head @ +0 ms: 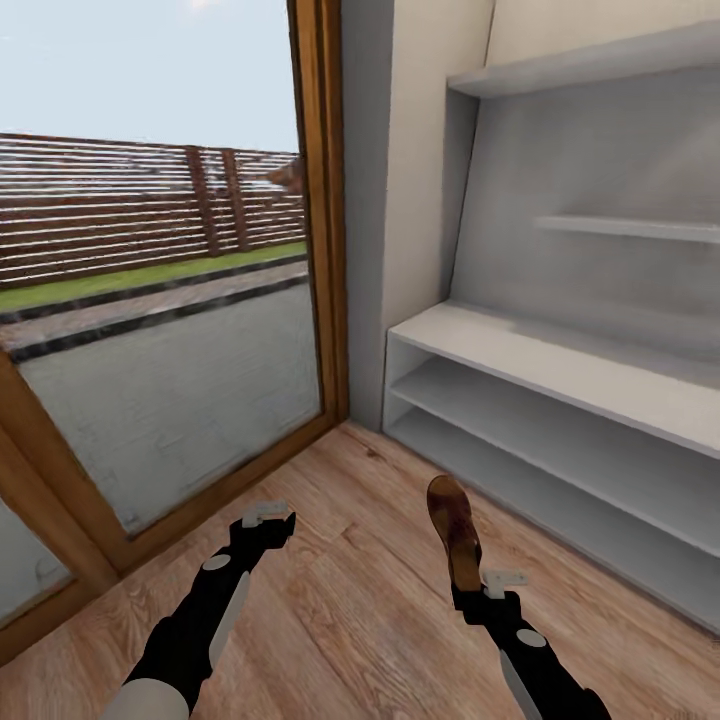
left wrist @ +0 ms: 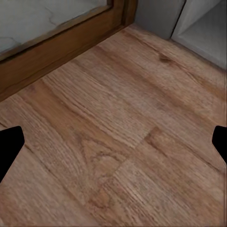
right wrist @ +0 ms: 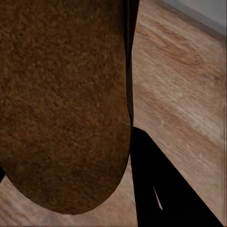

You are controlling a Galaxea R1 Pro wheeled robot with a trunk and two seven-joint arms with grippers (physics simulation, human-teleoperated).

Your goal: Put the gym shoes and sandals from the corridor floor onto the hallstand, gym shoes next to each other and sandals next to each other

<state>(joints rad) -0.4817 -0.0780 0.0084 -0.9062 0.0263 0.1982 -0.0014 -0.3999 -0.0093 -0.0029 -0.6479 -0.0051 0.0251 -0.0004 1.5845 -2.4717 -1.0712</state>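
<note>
Uneven daylight, rather dim on the floor and in the hallstand's lower compartments. Light seems to come from the glass door (head: 170, 300) on the left, where the sky is pale and nearly washed out at the top. Shadows are soft: the hallstand (head: 560, 400) has darker shading inside its lower compartments and under its floating shelves. No hard glare on the corridor floor (head: 340, 600). Head view is mildly soft, with jagged, low-resolution edges on the outdoor fence. Both wrist views are blurrier; the sandal (right wrist: 61, 94) close to the right wrist lens shows grainy, smeared texture. Black gripper parts render flat, no detail.
</note>
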